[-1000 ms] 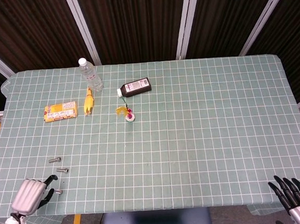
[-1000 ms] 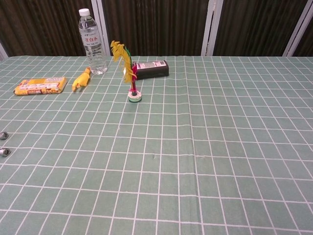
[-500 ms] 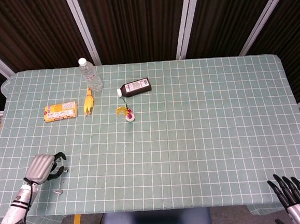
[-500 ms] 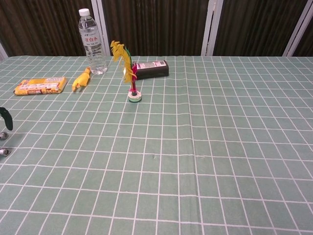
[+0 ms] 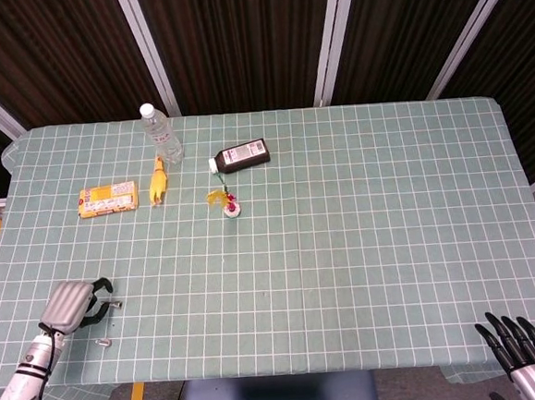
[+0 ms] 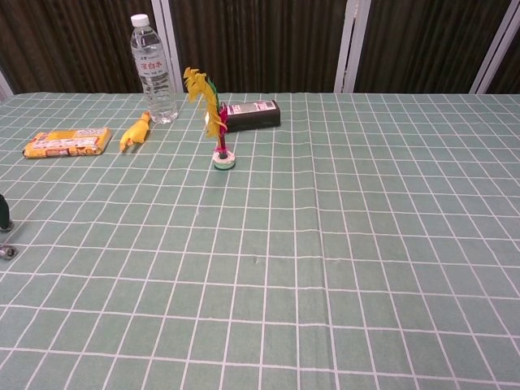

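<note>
My left hand [image 5: 71, 305] hovers low over the table's front left corner, fingers curled down among small metal bolts. One bolt [image 5: 116, 304] lies just off its fingertips and another bolt [image 5: 103, 343] lies nearer the front edge. A third, seen earlier, is hidden under the fingers, so a grip cannot be judged. The chest view catches only a dark fingertip [image 6: 3, 213] and a bolt [image 6: 8, 253] at its left edge. My right hand [image 5: 518, 345] hangs past the front right corner, fingers spread, holding nothing.
On the green checked tablecloth [image 5: 363, 230], far left: a water bottle [image 5: 160, 131], a yellow rubber chicken [image 5: 158, 183], a yellow snack packet [image 5: 107, 199], a black bottle lying down [image 5: 243, 156] and a feathered shuttlecock toy [image 5: 231, 206].
My left hand came forward from the table's front left edge onto the bolts, covering the farthest one, then eased slightly back and left. My right hand barely shifted.
</note>
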`<state>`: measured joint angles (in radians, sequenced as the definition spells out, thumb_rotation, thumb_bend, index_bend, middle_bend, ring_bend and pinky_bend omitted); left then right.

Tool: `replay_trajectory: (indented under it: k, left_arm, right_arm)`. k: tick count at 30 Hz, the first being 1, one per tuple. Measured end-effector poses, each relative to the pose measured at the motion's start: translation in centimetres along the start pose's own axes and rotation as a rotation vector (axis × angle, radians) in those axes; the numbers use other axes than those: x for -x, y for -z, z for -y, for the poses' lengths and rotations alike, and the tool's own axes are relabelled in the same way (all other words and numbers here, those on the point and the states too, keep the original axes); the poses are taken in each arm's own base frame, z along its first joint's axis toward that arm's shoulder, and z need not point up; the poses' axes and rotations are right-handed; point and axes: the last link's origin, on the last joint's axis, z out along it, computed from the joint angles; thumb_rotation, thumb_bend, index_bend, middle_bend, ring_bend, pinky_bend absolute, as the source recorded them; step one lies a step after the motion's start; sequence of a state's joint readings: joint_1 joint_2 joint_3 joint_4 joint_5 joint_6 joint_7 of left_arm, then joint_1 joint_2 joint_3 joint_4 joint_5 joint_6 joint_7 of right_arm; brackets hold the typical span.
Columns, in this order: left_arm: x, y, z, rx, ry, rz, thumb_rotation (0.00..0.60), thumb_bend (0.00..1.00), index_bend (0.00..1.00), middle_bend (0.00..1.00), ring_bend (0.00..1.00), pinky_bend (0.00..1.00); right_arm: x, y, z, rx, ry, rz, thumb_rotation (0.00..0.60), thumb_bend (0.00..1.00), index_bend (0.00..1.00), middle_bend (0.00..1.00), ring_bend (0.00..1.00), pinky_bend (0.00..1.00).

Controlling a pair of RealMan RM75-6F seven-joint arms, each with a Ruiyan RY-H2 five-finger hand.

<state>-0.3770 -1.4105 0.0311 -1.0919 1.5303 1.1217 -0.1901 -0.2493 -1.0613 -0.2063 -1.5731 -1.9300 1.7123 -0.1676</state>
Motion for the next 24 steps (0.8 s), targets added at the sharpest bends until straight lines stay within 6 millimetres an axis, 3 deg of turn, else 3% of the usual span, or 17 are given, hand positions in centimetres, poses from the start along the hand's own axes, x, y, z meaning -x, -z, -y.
replay_trajectory:
  k: [6,24]
  left_arm:
    - [1.3,0.0,0.2,-0.008,-0.014,0.019,0.6,0.41,0.44,1.0,1.0,1.0]
    - [2.3,-0.3,0.6,-0.02,-0.032,0.034,0.6,0.41,0.5,1.0,1.0,1.0]
  right_arm:
    - [0.0,0.0,-0.1,0.003,-0.001,-0.002,0.6,0.18,0.0,0.0,0.0,0.0]
    - [0.0,0.0,0.0,0.002,0.001,0.001,0.6,0.18,0.0,0.0,0.0,0.0]
